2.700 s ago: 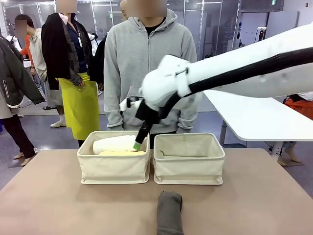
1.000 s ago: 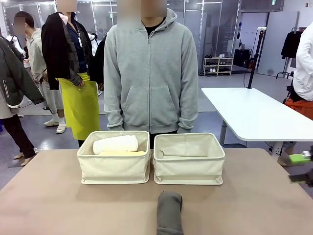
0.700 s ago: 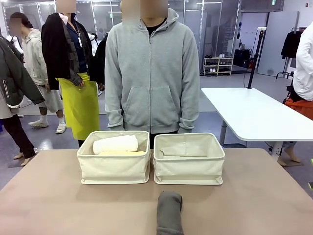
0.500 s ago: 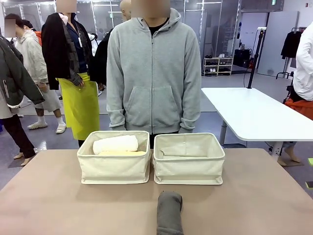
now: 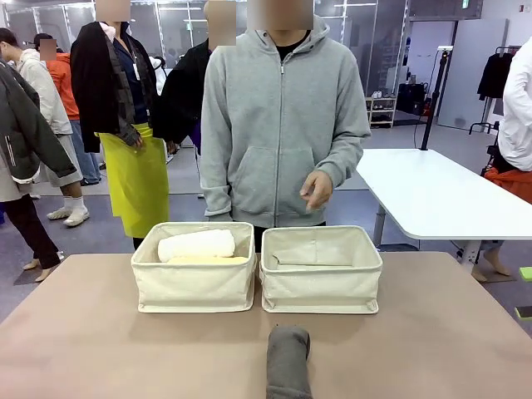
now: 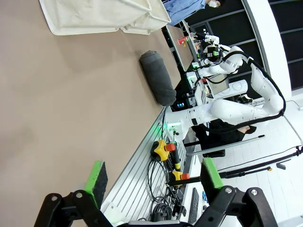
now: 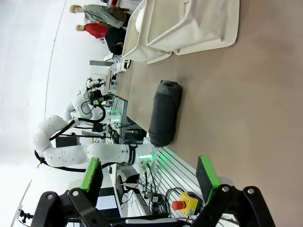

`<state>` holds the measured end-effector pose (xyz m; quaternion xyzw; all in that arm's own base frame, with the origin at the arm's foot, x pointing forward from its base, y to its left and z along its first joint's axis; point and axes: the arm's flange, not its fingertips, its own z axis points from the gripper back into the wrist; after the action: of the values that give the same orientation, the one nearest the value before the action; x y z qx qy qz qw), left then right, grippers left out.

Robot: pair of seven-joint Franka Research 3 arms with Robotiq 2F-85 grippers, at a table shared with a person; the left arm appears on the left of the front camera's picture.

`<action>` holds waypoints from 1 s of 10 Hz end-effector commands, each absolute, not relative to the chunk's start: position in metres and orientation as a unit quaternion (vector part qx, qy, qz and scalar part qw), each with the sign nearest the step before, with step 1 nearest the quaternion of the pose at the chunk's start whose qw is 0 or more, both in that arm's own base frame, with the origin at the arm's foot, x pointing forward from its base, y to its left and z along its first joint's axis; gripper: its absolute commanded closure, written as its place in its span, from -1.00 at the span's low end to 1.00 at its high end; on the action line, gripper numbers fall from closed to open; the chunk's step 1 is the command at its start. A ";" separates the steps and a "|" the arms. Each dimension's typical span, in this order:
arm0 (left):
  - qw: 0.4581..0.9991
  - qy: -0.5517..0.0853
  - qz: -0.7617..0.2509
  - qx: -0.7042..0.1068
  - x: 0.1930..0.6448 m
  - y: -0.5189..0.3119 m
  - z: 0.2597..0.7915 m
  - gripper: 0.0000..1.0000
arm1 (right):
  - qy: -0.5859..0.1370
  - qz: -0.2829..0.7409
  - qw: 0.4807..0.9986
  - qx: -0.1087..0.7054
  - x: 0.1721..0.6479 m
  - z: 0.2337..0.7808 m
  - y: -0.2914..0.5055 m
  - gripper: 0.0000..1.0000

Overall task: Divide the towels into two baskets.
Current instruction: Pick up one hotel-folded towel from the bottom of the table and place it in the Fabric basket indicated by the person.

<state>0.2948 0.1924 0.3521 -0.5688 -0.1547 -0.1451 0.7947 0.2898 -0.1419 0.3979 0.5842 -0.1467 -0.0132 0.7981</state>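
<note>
Two cream baskets stand side by side mid-table. The left basket (image 5: 195,287) holds a white towel (image 5: 197,244) lying on a pale yellow towel (image 5: 212,260). In the right basket (image 5: 322,287) lies a cream towel (image 5: 312,259). A dark grey towel (image 5: 288,359) lies on the table in front of the right basket, also seen in the wrist views (image 6: 157,83) (image 7: 165,112). My left gripper (image 6: 154,177) hangs open above the table's near side, nothing between its fingers. My right gripper (image 7: 149,174) is open too, its green pads at the picture's right edge (image 5: 524,293).
A person in a grey hoodie stands behind the baskets with one hand (image 5: 317,189) raised at waist height. Other people stand at the back left. A white table (image 5: 424,195) stands to the right. Bare tabletop (image 5: 100,349) surrounds the grey towel.
My right arm has pulled back from over the left basket to the right edge. The person has shifted right and lifted a hand. The towels and baskets have not moved.
</note>
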 end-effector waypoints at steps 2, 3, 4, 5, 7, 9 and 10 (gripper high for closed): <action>0.796 -0.157 -0.149 -0.566 0.291 0.194 0.355 -1.00 | -0.153 -0.009 0.796 0.586 0.291 0.401 -0.139 -1.00; 0.796 -0.157 -0.149 -0.566 0.291 0.194 0.355 -1.00 | -0.153 -0.009 0.796 0.586 0.291 0.401 -0.139 -1.00; 0.796 -0.157 -0.149 -0.566 0.291 0.194 0.355 -1.00 | -0.153 -0.009 0.796 0.586 0.291 0.401 -0.139 -1.00; 0.796 -0.157 -0.149 -0.566 0.291 0.194 0.355 -1.00 | -0.153 -0.009 0.796 0.586 0.291 0.401 -0.139 -1.00; 0.796 -0.157 -0.149 -0.566 0.291 0.194 0.355 -1.00 | -0.153 -0.009 0.796 0.586 0.291 0.401 -0.139 -1.00; 0.796 -0.157 -0.149 -0.566 0.291 0.194 0.355 -1.00 | -0.153 -0.009 0.796 0.586 0.291 0.401 -0.139 -1.00; 0.796 -0.157 -0.149 -0.566 0.291 0.194 0.355 -1.00 | -0.153 -0.009 0.796 0.586 0.291 0.401 -0.139 -1.00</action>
<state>0.2948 0.1924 0.3521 -0.5688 -0.1547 -0.1451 0.7947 0.2898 -0.1419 0.3979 0.5842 -0.1468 -0.0132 0.7981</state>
